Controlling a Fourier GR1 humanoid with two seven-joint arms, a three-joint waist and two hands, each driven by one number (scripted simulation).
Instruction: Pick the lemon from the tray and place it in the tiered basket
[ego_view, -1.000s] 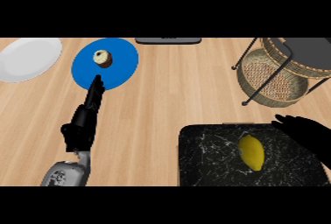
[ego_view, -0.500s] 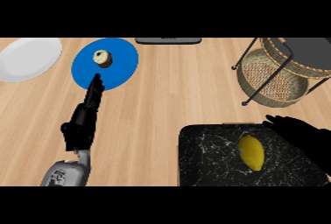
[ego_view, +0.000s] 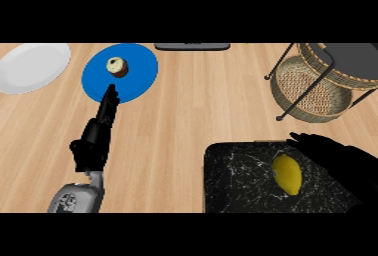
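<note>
Partly cropped, right hand (ego_view: 338, 156) overlaps tray (ego_view: 236, 186) beside lemon (ego_view: 287, 173).

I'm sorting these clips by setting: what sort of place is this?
Most likely a kitchen counter: a light wooden top carrying a blue plate and a white plate, a tiered wire basket, and a lemon lying on a dark marbled tray.

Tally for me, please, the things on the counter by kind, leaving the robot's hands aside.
Plate: 2, the white plate and the blue plate
Small round food item: 1
Tray: 1
Lemon: 1
Tiered basket: 1
Dark object at the far edge: 1
Total: 7
</note>
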